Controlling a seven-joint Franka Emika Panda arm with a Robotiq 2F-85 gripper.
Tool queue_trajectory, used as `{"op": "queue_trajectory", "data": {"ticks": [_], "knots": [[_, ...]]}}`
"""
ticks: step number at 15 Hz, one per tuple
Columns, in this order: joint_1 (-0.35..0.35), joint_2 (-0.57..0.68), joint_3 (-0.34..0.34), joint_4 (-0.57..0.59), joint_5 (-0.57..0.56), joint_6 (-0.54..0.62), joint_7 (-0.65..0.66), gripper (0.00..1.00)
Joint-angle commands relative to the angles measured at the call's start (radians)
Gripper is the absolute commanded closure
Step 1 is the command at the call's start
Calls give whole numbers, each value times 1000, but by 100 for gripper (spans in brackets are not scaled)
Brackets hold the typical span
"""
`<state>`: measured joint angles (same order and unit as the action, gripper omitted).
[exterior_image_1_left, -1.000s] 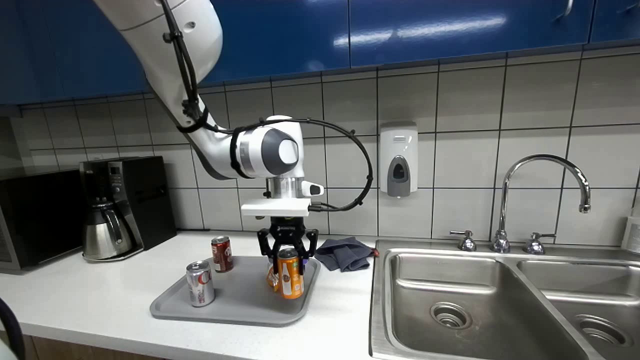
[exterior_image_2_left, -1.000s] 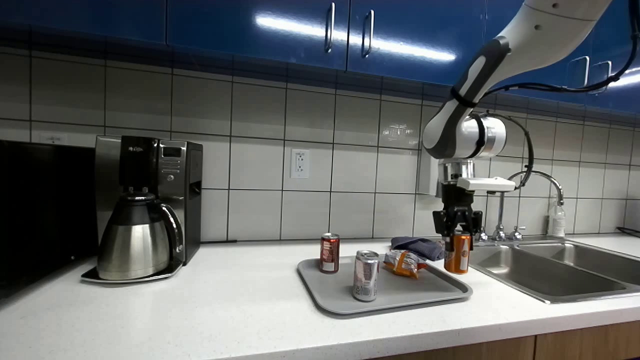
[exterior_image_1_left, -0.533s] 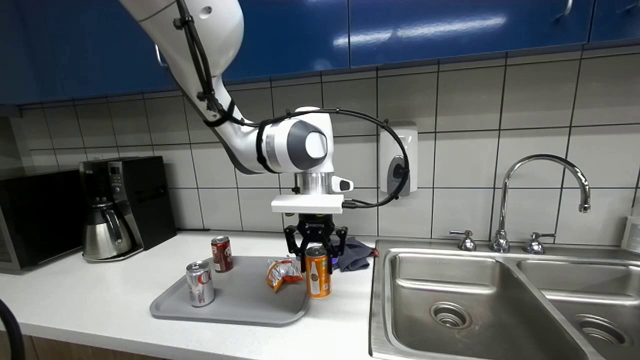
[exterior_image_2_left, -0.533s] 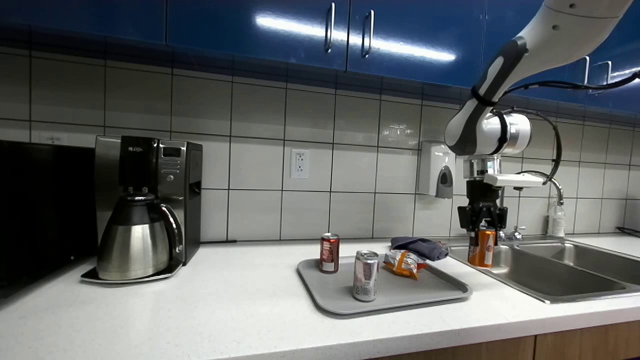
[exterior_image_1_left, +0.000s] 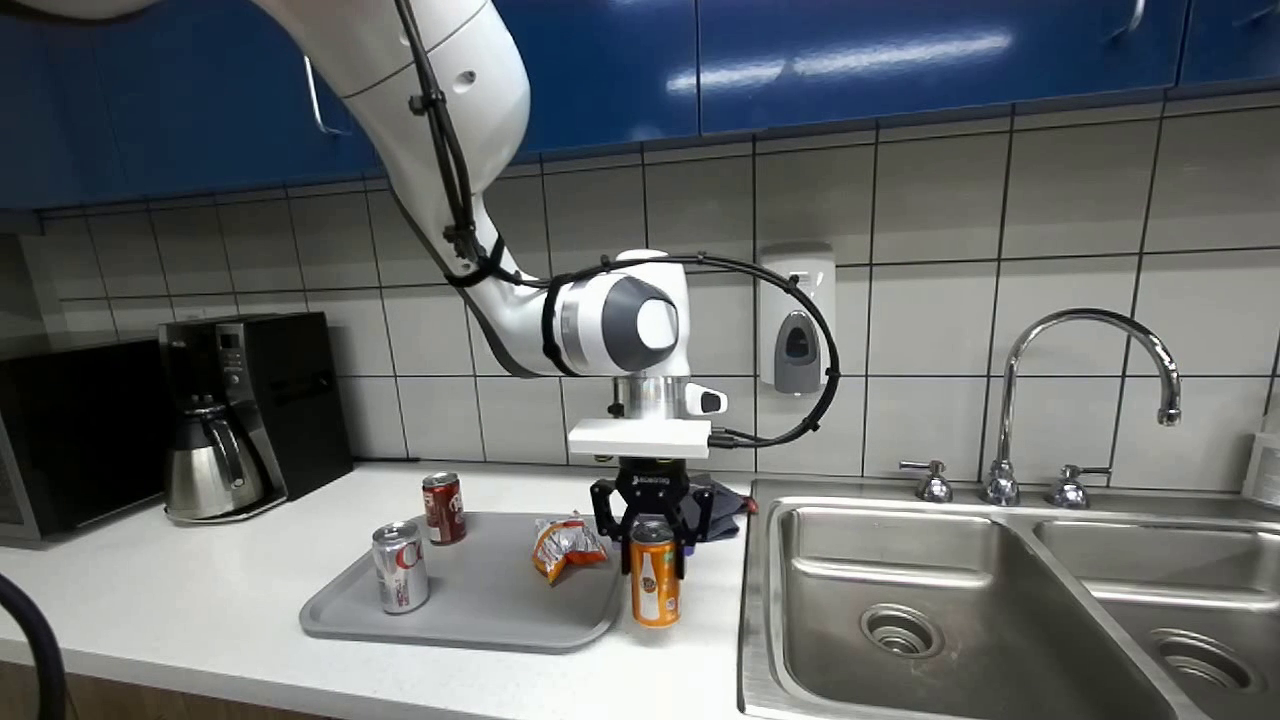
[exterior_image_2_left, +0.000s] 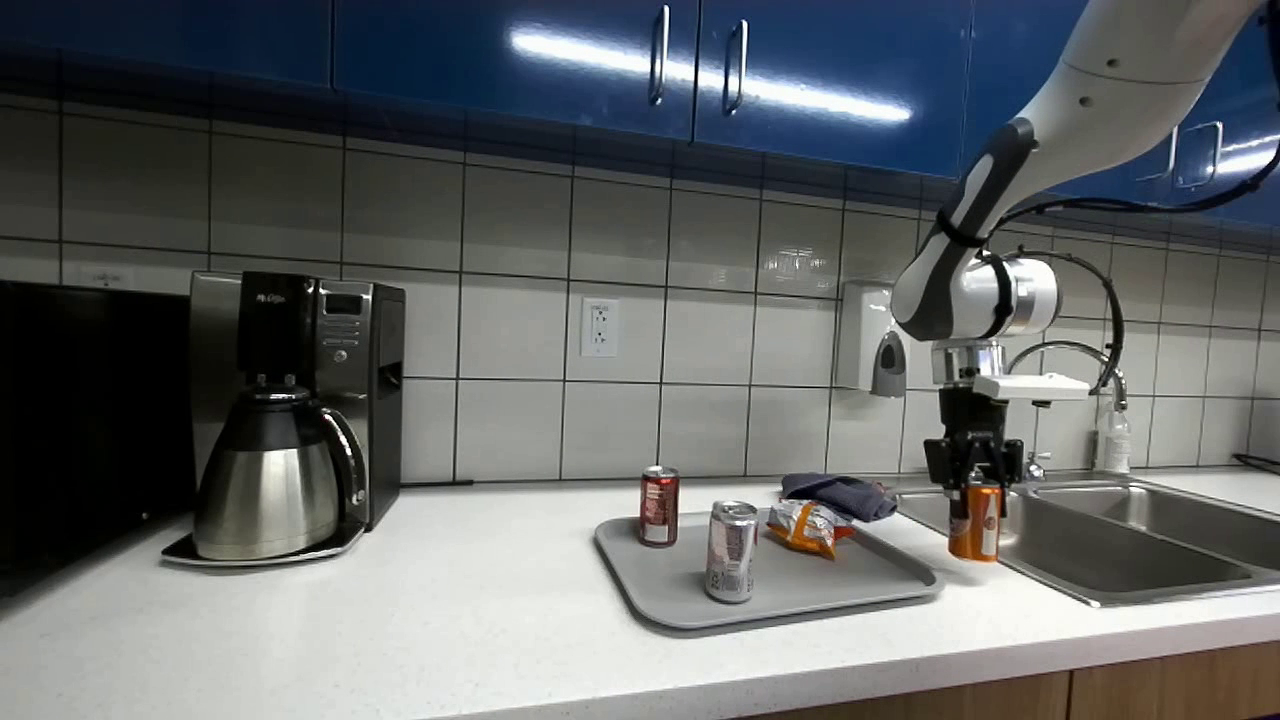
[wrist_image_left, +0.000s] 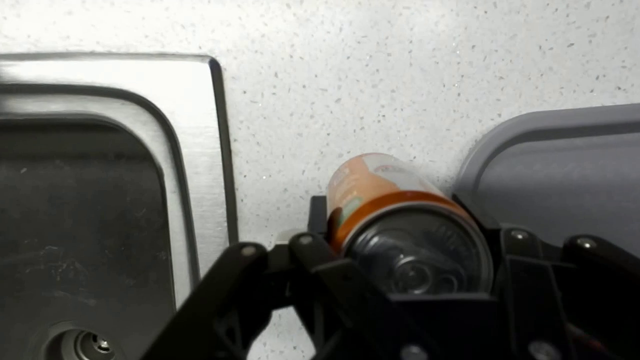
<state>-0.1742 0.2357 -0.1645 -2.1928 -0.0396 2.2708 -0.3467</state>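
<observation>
While my jaws are gripping the orange can (exterior_image_1_left: 656, 588), closed to its width, I'm holding it between tray (exterior_image_1_left: 470, 605) and sink (exterior_image_1_left: 762, 600), not yet releasing.

In both exterior views, gripper (exterior_image_1_left: 654, 568) and orange can (exterior_image_1_left: 655, 592) shifted toward 3 o'clock, then dipped toward 6 o'clock. In an exterior view, orange can went from overlapping the tray (exterior_image_1_left: 485, 598) to just past its 3 o'clock edge; snack bag (exterior_image_1_left: 566, 547) now uncovered, more of the towel (exterior_image_1_left: 726, 512) blocked by the gripper.
</observation>
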Motion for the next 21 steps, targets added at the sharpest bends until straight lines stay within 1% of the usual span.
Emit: {"op": "queue_trajectory", "data": {"ticks": [1,4,9,10,11,12,13,21], "knots": [[-20,55,5,57,-22,-3,-4,62],[-27,77,3,72,-28,0,-6,62],[-27,74,4,66,-54,-3,-6,62],[-26,70,4,61,-64,-5,-10,12],[-25,69,4,59,-72,-5,-10,11],[-26,68,5,58,-77,-7,-11,5],[-26,67,5,58,-80,-8,-10,1],[-30,46,8,59,-71,-31,-19,0]]}}
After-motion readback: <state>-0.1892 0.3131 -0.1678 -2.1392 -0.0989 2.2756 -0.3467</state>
